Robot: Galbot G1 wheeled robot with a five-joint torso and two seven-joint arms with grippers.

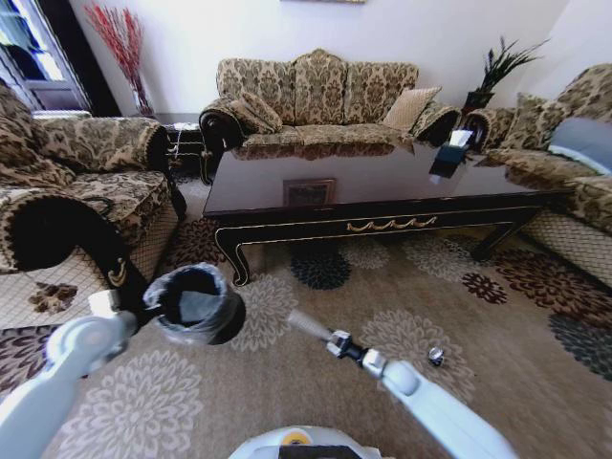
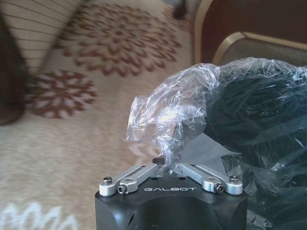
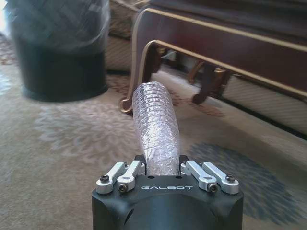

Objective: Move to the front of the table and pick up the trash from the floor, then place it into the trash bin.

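Right tool [image 3: 165, 168] grips bottle [image 3: 156, 127]; left tool [image 2: 165, 165] pinches bin [image 1: 196, 304] liner

one table [image 1: 382, 196], one trash bin [image 1: 196, 306], three sofas [image 1: 320, 100]

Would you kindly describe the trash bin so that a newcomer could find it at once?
Start at the long dark table; the bin hangs above the patterned carpet before its left front leg, beside the armchair. It is a small round black bucket lined with a crinkled clear bag, whose rim the left gripper pinches.
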